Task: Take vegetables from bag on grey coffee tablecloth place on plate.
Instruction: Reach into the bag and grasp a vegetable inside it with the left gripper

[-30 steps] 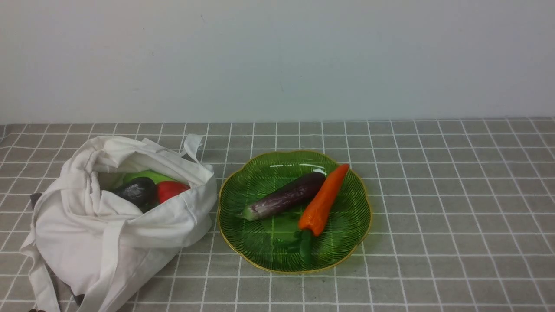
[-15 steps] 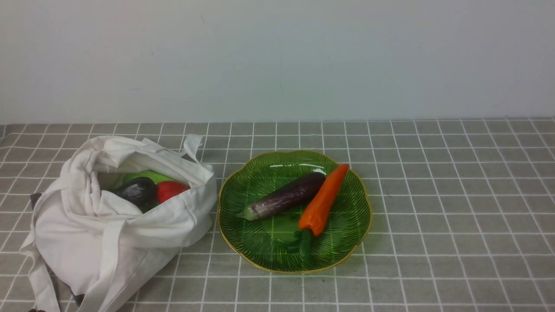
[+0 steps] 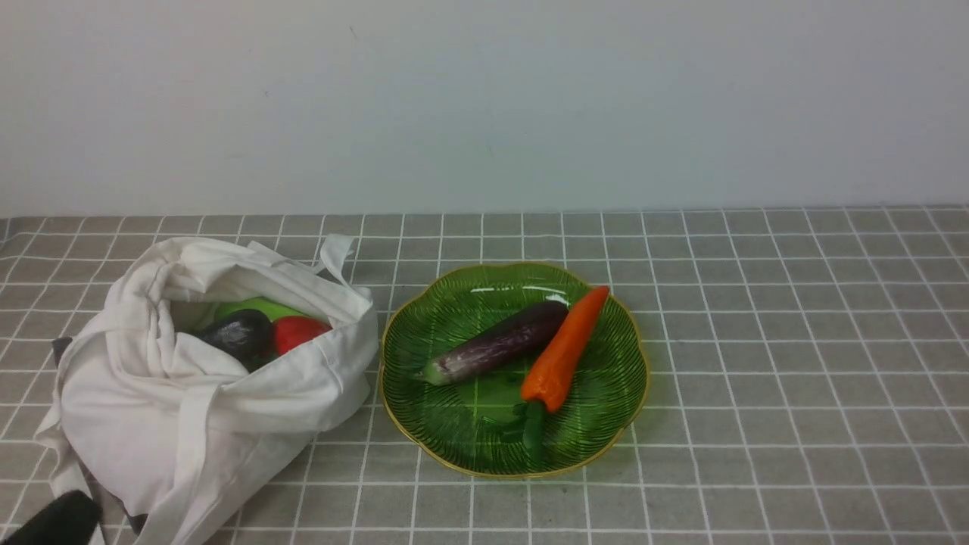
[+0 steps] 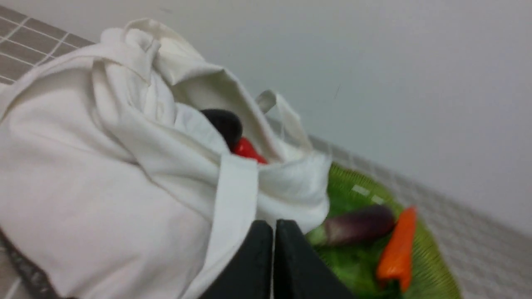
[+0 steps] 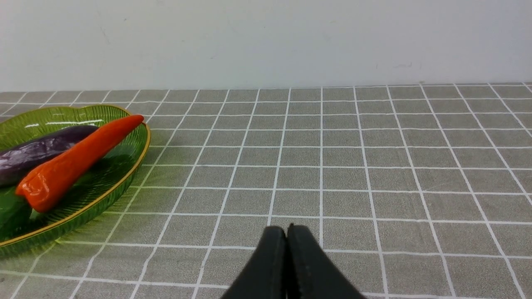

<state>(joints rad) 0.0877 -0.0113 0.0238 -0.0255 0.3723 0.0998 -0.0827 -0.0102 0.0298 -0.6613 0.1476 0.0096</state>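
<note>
My left jaws are pressed together with nothing between them, raised at the near side of the white bag point(image 3: 189, 393). My right jaws, also closed and empty, stand to the right of the plate point(image 3: 454, 446), so the left arm is nearer. The vegetables in the bag, a dark one point(image 3: 241, 333), a red one point(image 3: 299, 331) and a green one point(image 3: 257, 306), lie ahead of my left jaws, in the open mouth; the cloth hides their long axes.
</note>
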